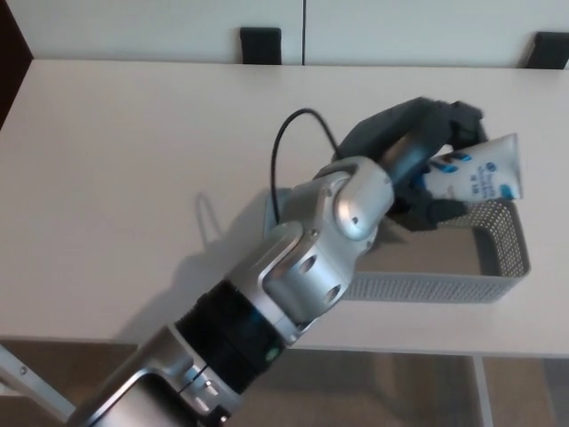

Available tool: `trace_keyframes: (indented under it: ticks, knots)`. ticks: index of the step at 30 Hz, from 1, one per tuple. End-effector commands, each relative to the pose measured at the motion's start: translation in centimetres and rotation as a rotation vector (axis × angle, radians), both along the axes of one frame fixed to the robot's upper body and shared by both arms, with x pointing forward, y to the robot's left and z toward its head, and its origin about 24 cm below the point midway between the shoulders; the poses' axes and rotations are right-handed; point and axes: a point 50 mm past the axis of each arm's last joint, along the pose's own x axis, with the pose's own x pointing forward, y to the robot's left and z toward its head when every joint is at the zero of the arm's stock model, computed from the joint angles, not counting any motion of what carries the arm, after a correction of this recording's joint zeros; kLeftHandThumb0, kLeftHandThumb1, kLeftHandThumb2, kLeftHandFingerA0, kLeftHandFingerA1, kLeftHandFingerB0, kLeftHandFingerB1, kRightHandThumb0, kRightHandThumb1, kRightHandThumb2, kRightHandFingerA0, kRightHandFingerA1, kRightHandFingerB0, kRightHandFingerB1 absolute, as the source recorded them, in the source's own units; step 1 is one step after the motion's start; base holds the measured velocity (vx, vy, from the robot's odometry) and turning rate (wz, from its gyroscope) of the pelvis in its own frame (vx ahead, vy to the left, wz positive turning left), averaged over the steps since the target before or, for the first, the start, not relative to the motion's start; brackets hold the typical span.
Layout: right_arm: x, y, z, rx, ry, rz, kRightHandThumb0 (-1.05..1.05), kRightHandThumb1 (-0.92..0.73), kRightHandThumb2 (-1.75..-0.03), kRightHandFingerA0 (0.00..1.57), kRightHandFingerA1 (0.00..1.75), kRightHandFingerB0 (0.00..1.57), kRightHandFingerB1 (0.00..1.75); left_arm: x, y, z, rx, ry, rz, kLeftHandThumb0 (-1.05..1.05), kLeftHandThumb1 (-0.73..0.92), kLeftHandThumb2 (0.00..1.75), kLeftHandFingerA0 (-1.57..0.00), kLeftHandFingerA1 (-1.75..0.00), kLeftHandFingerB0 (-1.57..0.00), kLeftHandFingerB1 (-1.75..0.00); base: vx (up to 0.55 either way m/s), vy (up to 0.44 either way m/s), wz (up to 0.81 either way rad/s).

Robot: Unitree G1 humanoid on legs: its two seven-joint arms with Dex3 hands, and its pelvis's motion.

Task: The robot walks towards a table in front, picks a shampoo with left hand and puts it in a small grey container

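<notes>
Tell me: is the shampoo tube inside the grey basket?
Out: the left hand grips the shampoo tube above the grey basket rim.

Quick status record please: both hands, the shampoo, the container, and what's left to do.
left hand: shut on the shampoo
right hand: not in view
shampoo: white tube with blue print, lying sideways in the grip, over the container's far right end
container: grey mesh, on the table near its front edge; visible part empty, left part hidden by the arm
table: pale top
remaining: likely lower the tube and let go; not yet released
</notes>
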Motion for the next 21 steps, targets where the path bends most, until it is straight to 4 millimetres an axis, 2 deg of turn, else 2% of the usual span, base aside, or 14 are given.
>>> trace_keyframes:
  ticks: [1,2,3,4,5,6,8,9,13,21]
  knots:
    - [0.2,-0.1,0.1,0.000,0.002,-0.009,-0.35,-0.72,-0.62,0.63,0.49,0.52,0.39,0.0,0.9,-0.5,0.033,0.028,0.019,-0.15,0.73,0.74,-1.11,-1.23,-0.91,-0.82,0.00,0.000,0.00]
    - [0.2,-0.2,0.1,-0.005,0.003,-0.006,-0.36,-0.71,-0.62,0.63,0.47,0.51,0.40,-0.1,0.9,-0.8,0.064,0.032,0.029,-0.30,0.70,0.62,-1.03,-0.87,-0.67,-0.42,0.00,0.000,0.00]
    - [0.3,-0.2,0.2,-0.003,-0.001,-0.013,-0.35,-0.70,-0.62,0.63,0.47,0.52,0.40,-0.1,0.8,-0.9,0.101,0.034,0.014,-0.47,0.62,0.59,-0.76,-0.93,-0.34,-0.32,0.00,0.000,0.00]
    - [0.3,-0.2,0.2,-0.002,-0.002,-0.016,-0.35,-0.70,-0.62,0.63,0.47,0.52,0.40,-0.2,0.8,-0.9,0.116,0.035,0.007,-0.47,0.62,0.59,-0.76,-0.93,-0.34,-0.32,0.00,0.000,0.00]
    - [0.2,-0.3,0.2,0.000,-0.004,-0.019,-0.35,-0.70,-0.61,0.62,0.47,0.52,0.40,-0.2,0.8,-1.1,0.158,0.061,-0.017,-0.60,0.57,0.57,-0.30,-0.51,-0.13,-0.24,0.00,0.000,0.00]
    - [0.3,-0.3,0.2,-0.008,0.001,-0.012,-0.36,-0.70,-0.61,0.63,0.46,0.51,0.39,-0.2,0.9,-1.6,0.247,0.088,-0.043,-0.85,0.49,0.86,0.00,-0.01,0.00,0.00,0.00,0.000,0.00]
    - [0.5,-0.3,0.3,-0.012,-0.001,-0.006,-0.35,-0.70,-0.61,0.63,0.47,0.51,0.39,-0.1,1.0,-1.6,0.278,0.092,-0.061,-0.87,0.49,0.88,0.00,0.00,0.00,0.00,0.00,0.000,0.00]
    - [0.6,-0.2,0.3,-0.010,-0.004,-0.011,-0.35,-0.71,-0.61,0.63,0.47,0.50,0.39,-0.1,1.1,-1.6,0.294,0.097,-0.072,-0.95,0.60,0.60,0.00,0.00,0.00,0.00,0.00,0.000,0.00]
    - [0.7,-0.2,0.4,-0.013,-0.005,0.002,-0.36,-0.71,-0.61,0.60,0.44,0.52,0.40,-0.1,1.4,-1.5,0.339,0.112,-0.094,-1.04,0.63,0.62,0.00,0.00,0.00,0.00,0.00,0.000,0.00]
    - [0.7,-0.4,0.4,-0.019,-0.005,-0.003,-0.35,-0.70,-0.59,0.60,0.44,0.53,0.39,0.0,1.7,-0.8,0.336,0.104,-0.113,-1.05,0.67,0.61,0.00,0.00,0.00,0.00,0.00,0.000,0.00]
